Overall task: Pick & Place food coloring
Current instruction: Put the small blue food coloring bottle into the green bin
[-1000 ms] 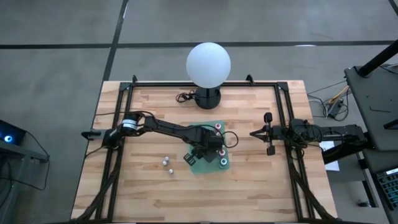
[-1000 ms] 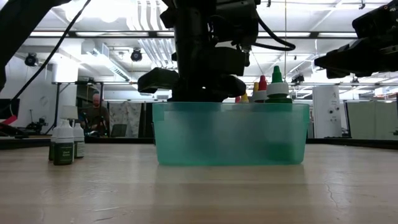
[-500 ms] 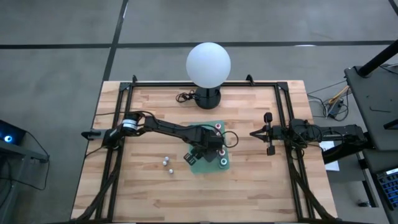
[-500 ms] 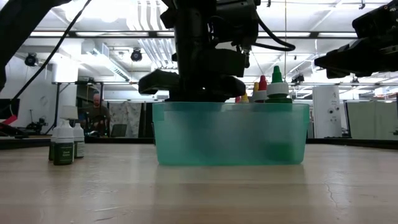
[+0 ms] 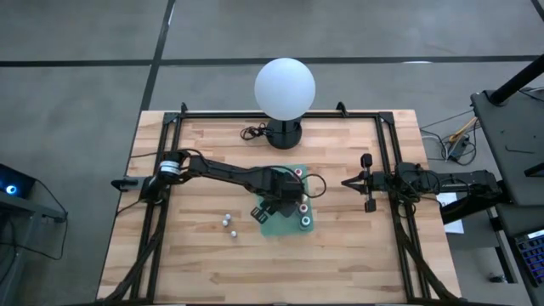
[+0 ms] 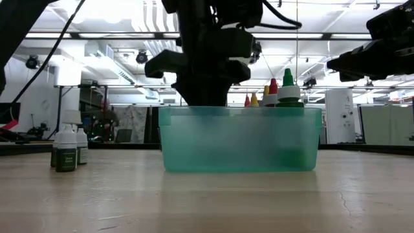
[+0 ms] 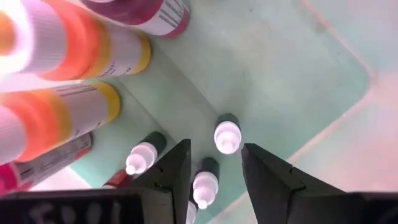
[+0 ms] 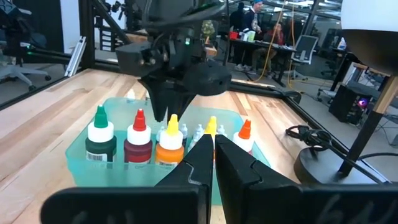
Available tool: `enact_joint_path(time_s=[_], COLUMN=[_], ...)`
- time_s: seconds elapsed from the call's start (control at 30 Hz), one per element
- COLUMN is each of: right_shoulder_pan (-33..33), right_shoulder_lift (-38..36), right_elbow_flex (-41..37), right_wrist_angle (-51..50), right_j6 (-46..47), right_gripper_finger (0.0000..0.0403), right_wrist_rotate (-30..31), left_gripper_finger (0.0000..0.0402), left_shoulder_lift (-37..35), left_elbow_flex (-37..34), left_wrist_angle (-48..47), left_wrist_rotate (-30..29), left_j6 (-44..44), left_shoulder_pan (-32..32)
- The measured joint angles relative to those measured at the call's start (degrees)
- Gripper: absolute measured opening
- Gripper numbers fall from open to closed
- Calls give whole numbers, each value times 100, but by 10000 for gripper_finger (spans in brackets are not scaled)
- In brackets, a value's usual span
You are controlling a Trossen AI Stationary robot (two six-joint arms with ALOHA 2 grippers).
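A clear green bin (image 5: 270,229) sits mid-table and holds the food coloring. Tall bottles with green (image 8: 100,140), red (image 8: 138,142) and orange tops (image 8: 169,148) stand along one side. Small white-capped bottles (image 7: 227,135) stand on its floor. Three more small bottles (image 5: 229,226) stand on the wood to the bin's left, also seen in the low view (image 6: 65,152). My left gripper (image 7: 214,154) hangs open over the bin (image 5: 276,202), pointing down at the small bottles, with nothing between its fingers. My right gripper (image 5: 346,181) rests shut at the table's right.
A white globe lamp (image 5: 285,85) on a black base stands at the table's far edge, with a cable (image 5: 252,133) beside it. A black frame (image 5: 170,170) runs along the table's sides. Bare wood lies near the front edge.
My left gripper has risen straight up from inside the bin. Its body now stands higher above the rim in the low view. The bottles in the bin and on the table have stayed where they were.
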Motion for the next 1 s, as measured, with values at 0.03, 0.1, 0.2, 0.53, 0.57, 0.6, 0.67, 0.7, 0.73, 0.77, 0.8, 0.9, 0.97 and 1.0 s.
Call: enact_joint_path(time_s=[0.03, 0.1, 0.2, 0.53, 0.57, 0.6, 0.67, 0.7, 0.73, 0.77, 0.8, 0.9, 0.97, 1.0], right_shoulder_pan=[0, 0, 0, -2, -4, -2, -4, -3, -2, -4, -2, -2, -2, -2], right_shoulder_lift=[-3, -4, -2, 25, 26, 30, 70, 71, 76, 81, 78, 74, 74, 74], right_elbow_flex=[0, 0, 0, 0, 0, 0, 0, 0, 0, 0, 0, 0, 0, 0], right_wrist_angle=[0, -2, 0, 2, 9, -3, 6, 0, -6, -3, -2, -4, -2, -4], right_j6=[-2, -7, -12, -4, 3, -7, -3, 1, -7, -9, -9, -10, -3, 1], right_gripper_finger=[9, 9, 9, 9, 9, 9, 9, 9, 9, 9, 9, 9, 9, 9], right_wrist_rotate=[1, -3, 0, -5, 0, -11, -2, -4, -8, -4, -2, -2, -2, -2], left_gripper_finger=[115, 115, 115, 115, 115, 115, 115, 115, 115, 115, 114, 99, 78, 66], left_shoulder_lift=[-12, -33, -94, -683, -743, -789, -856, -870, -875, -876, -876, -881, -883, -883], left_elbow_flex=[0, 2, 43, -9, -9, -9, -9, -9, -8, -7, -7, -7, -7, -9], left_wrist_angle=[-1, -68, -255, -709, -712, -730, -750, -742, -745, -750, -745, -746, -746, -746], left_wrist_rotate=[0, -1, -6, -6, -6, -6, -6, -6, -11, -16, -17, -19, -19, -19], left_j6=[-13, -34, -174, -700, -729, -739, -746, -756, -778, -809, -862, -899, -901, -897], left_shoulder_pan=[-1, -1, -16, -145, -144, -146, -148, -148, -148, -148, -148, -148, -148, -148])
